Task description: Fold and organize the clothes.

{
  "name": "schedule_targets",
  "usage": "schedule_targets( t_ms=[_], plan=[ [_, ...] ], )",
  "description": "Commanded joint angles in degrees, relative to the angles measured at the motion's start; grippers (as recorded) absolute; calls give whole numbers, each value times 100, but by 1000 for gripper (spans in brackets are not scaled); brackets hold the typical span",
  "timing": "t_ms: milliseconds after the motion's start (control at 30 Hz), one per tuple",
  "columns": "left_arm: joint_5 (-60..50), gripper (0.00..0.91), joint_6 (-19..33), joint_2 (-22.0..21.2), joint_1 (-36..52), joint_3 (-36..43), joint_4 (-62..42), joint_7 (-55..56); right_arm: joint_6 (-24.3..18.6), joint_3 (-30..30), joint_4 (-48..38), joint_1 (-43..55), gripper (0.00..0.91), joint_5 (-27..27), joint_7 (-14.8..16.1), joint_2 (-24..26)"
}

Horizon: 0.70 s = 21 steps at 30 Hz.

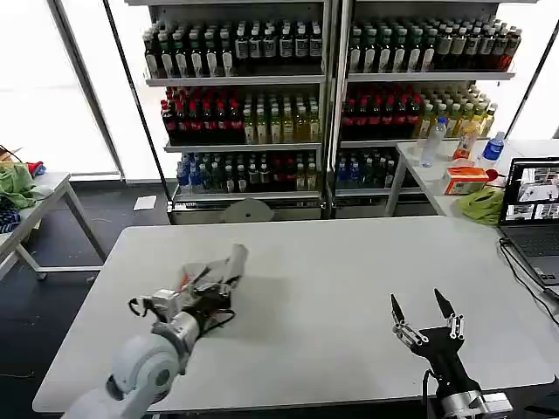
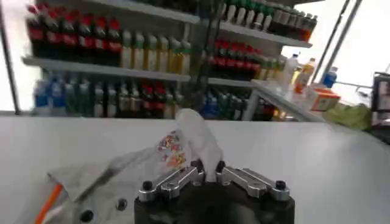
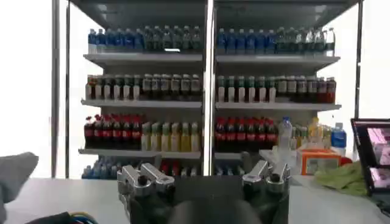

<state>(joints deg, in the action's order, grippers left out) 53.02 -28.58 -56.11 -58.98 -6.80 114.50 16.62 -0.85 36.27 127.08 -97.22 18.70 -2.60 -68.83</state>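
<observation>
While the grey shirt [image 1: 214,278] lies bunched on the bench's [image 1: 349,271] left half, its long axis running away from me, I have the left end effector [image 2: 207,167] pinching a fold of it. My right end effector [image 1: 425,312] waits spread, well apart to the right.

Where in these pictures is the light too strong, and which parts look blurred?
Head view: the windows behind the shelves are washed out white, and the shirt casts a soft shadow on the table. Left wrist view: the left gripper, shut on the shirt, and the bottles behind look soft. Right wrist view: bright windows, sharp shelves, blurred open right gripper.
</observation>
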Motion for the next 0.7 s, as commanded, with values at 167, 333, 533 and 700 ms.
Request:
schedule_targets(
  t_ms=[167, 333, 533, 700],
  plan=[
    [1386, 907, 968, -732, 1114, 1357, -327, -463, 1315, -701, -153, 599, 907, 999, -428, 334],
    [1671, 907, 1420, -876, 1073, 979, -95, -866, 1701, -1052, -342, 1159, 907, 1802, -585, 516],
    [1563, 907, 1771, -964, 810, 302, -23, -1229, 2080, -1446, -509, 1532, 907, 2324, -809, 440],
    [962, 907, 1971, -743, 302, -426, 78, -1455, 2375, -1925, -775, 2083, 907, 2879, -1033, 274]
  ],
)
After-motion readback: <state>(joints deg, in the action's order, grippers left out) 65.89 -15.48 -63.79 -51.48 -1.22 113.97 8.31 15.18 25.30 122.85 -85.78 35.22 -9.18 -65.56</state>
